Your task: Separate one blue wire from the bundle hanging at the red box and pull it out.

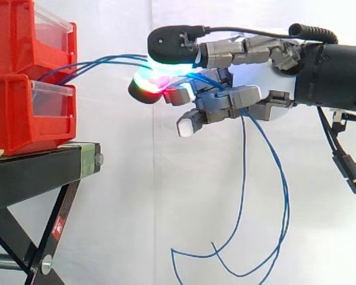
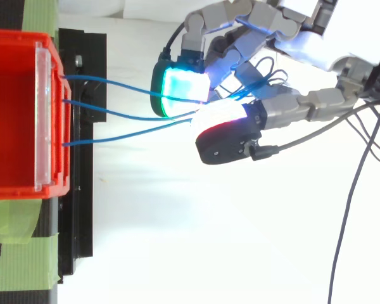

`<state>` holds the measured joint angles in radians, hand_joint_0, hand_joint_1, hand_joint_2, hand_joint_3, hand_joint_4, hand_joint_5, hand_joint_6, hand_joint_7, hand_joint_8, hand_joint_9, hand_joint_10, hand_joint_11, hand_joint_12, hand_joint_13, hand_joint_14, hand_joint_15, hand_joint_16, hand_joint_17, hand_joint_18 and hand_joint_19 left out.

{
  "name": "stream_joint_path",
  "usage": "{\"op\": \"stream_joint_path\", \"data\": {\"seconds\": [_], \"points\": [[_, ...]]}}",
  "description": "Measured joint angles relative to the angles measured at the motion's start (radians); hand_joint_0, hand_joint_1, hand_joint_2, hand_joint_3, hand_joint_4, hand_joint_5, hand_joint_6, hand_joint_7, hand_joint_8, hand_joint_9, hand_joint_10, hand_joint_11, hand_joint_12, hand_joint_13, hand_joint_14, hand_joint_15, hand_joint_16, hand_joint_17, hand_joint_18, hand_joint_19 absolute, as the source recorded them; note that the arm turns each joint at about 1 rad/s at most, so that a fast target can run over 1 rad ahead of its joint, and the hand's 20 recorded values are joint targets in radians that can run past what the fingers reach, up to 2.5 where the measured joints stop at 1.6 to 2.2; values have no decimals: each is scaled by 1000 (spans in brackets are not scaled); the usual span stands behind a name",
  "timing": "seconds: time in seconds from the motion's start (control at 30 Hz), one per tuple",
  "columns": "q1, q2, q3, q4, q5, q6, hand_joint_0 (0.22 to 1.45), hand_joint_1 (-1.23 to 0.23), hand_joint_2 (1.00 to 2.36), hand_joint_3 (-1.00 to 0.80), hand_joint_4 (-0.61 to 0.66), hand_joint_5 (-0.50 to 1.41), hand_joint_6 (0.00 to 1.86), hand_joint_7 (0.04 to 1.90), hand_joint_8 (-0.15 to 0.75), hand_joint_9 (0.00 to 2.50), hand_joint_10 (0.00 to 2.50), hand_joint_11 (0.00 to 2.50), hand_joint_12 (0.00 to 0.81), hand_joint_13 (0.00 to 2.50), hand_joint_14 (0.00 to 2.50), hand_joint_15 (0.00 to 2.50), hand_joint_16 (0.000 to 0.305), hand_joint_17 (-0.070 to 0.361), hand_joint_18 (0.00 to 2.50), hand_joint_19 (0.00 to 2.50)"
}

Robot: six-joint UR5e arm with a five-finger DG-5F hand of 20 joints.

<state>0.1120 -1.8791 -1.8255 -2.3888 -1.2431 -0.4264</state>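
Robot hand (image 1: 243,98): curled, glowing fingertips (image 2: 183,88) pressed together on the blue wires (image 1: 107,59), out in the air well apart from the red box (image 2: 19,190).
Blue wires: three strands, spaced apart at the front of the red box, converging at the pinch, then dropping past the palm in long loose tails (image 1: 288,202).
Strands in the pinch: all three.
Tension: slight sag between box and pads, nothing taut.
Step in hand: judged as isolating a single strand before any real pull.
Doing it well: ease the pinch just enough to shed the extra strands, roll one between the pads, close firmly on that one alone.
Pull: straight away from the box front, level with the exit point, slow and steady.
Watch for: neighbouring strands dragged along, tails snagging on the curled fingers, box shifting on the black stand (image 1: 41,166).
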Motion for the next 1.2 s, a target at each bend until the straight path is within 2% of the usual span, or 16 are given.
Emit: {"op": "stream_joint_path", "data": {"seconds": [0.27, 0.43, 0.47, 0.6, 1.2], "points": [[0, 0, 0, 1, 0, 0, 772, -983, 1032, -149, 164, -267, 795, 1196, 282, 640, 11, 1608, 317, 981, 2500, 477, 53, 119, 698, 875], [0, 0, 0, 2, -1, 0, 672, -898, 1026, -206, 187, -255, 784, 1178, 297, 696, 11, 1622, 323, 1029, 2500, 485, 53, 120, 736, 870], [0, 0, 0, 2, -1, 0, 623, -836, 1022, -238, 195, -250, 780, 1166, 301, 740, 12, 1627, 328, 1041, 2500, 477, 53, 119, 735, 889], [0, 0, 0, 2, -1, 0, 582, -788, 1017, -305, 215, -241, 764, 1167, 314, 778, 10, 1636, 333, 1064, 2500, 454, 54, 122, 759, 899], [0, 0, 0, 2, 0, 0, 580, -680, 1013, -362, 236, -214, 763, 1157, 325, 869, 7, 1596, 322, 1120, 2500, 438, 54, 121, 785, 906]]}}
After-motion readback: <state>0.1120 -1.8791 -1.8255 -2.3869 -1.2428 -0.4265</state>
